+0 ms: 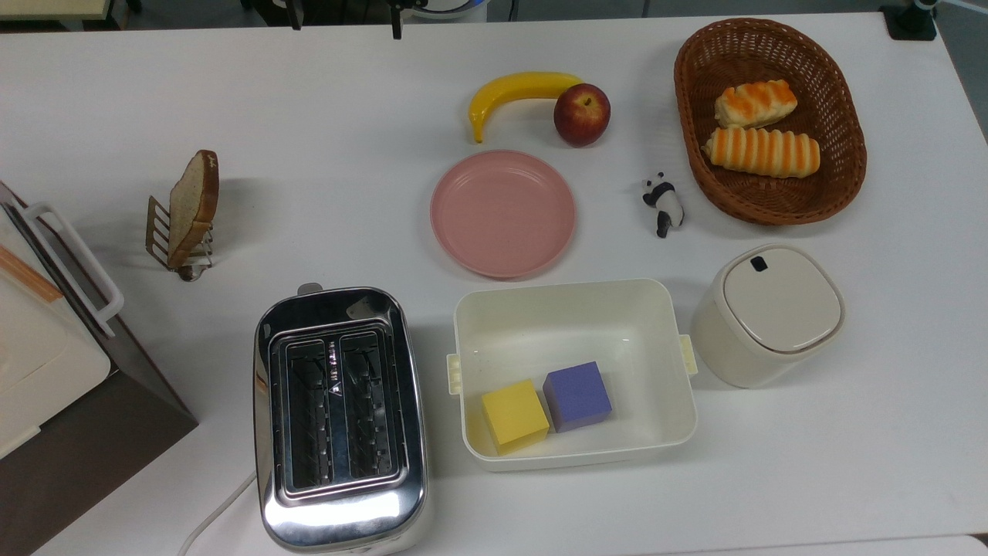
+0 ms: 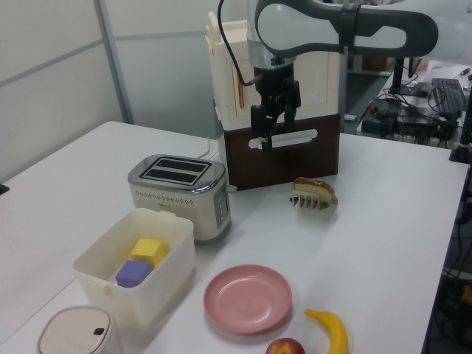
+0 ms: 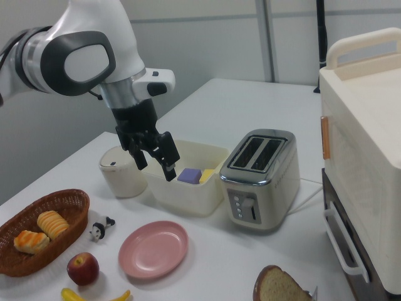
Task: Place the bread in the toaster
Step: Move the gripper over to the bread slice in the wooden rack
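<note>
Toaster [image 1: 340, 417] slots run front-back in top view; bread [image 1: 194, 207] upright in rack [image 1: 166, 235]; gripper [image 3: 153, 160] jaws open, empty.

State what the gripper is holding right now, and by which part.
Nothing is held. The gripper hangs open and empty above the table, while the bread stands in the wire toast rack, apart from it.

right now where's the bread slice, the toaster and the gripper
bread slice [image 1: 194, 202], top view, on its speckled face
toaster [image 1: 340, 510], top view, on the chrome top by the slots
gripper [image 3: 154, 167], right view, midway between the open fingertips
</note>
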You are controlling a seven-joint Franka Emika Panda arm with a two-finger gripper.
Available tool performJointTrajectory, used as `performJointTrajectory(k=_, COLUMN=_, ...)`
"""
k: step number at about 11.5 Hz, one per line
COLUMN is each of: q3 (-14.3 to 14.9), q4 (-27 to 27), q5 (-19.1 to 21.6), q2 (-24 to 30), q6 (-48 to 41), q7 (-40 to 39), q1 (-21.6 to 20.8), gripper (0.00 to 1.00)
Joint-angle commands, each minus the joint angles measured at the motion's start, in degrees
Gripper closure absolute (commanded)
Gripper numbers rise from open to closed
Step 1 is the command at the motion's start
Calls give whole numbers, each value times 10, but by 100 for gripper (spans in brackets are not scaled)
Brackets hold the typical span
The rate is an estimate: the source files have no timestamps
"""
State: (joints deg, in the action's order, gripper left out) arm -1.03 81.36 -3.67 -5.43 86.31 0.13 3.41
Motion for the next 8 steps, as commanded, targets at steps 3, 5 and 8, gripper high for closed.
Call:
performJointTrajectory(k=3, q3=11, q4=18, q5=8, q2=17, q6=-18, q7=3, q1=6, gripper=0)
performJointTrajectory(k=5, q3=11, q4=31, q5=1, q2=16, q6=-15, q7=-53, q1=18, gripper=0)
performJointTrajectory(k=8, q3=11, q4=37, q5=-14, q2=7, q6=-4, q7=-125, q1=44, gripper=0)
